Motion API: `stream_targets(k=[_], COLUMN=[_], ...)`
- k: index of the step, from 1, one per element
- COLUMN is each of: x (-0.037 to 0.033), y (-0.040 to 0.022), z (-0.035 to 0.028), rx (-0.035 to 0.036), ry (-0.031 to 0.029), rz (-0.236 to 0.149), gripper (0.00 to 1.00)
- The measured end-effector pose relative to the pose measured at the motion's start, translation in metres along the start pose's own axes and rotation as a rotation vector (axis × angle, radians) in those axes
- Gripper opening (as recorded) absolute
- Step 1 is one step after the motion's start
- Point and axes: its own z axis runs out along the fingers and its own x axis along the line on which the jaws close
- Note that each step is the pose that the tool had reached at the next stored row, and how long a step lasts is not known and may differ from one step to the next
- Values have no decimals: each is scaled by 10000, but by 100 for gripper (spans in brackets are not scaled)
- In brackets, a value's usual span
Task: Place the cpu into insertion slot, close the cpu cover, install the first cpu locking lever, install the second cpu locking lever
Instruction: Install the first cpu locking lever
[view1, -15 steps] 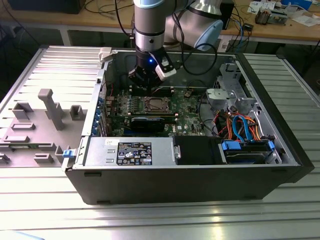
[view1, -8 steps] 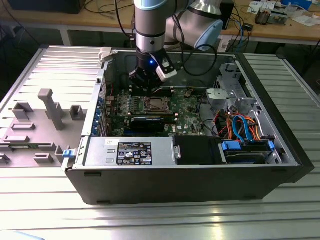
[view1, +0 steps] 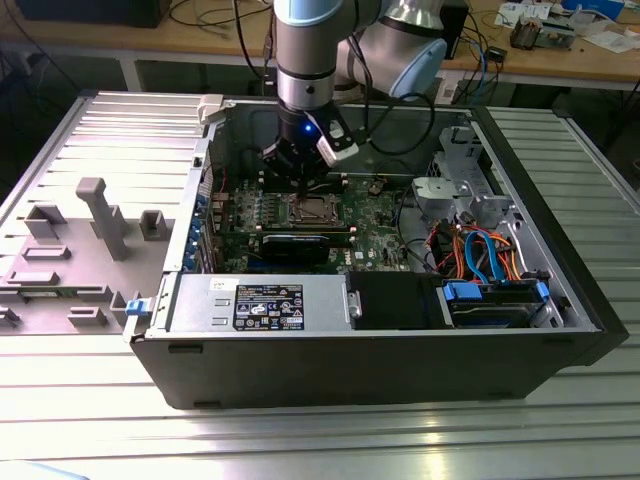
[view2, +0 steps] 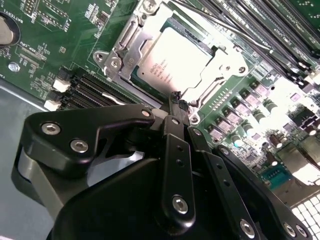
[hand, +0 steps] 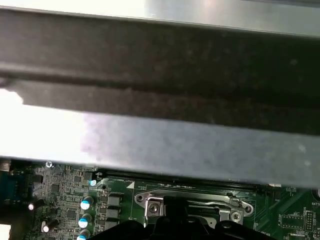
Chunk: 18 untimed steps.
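The cpu (view2: 172, 60), pale silvery with print on its face, lies flat in the insertion slot (view1: 312, 209) on the green motherboard. The cpu cover (view2: 125, 40), a silvery frame plate, lies down around it, with the chip showing through its window. My gripper (view2: 175, 100) has its black fingers shut together, nothing visible between them, and their tip is at the socket's edge nearest the memory slots. In the exterior view the gripper (view1: 303, 183) hangs straight down just over the socket. The cover's metal edge (hand: 190, 202) shows in the first wrist view.
Black memory slots (view2: 90, 92) run beside the socket. A long black expansion card (view1: 295, 245) and the grey power-supply box (view1: 260, 305) lie nearer the case front. Drive cage and coloured cables (view1: 480, 260) fill the exterior view's right. The case wall (hand: 160, 100) stands close by.
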Motion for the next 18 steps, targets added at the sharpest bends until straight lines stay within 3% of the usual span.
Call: stream_targets(k=[7, 12, 15, 18], x=[-70, -121, -121, -90], y=[-8, -6, -5, -2], z=[36, 57, 56, 43], rx=[45, 117, 138, 139], ry=[6, 14, 6, -45], rz=[-16, -20, -19, -20], gripper=[11, 11, 11, 11])
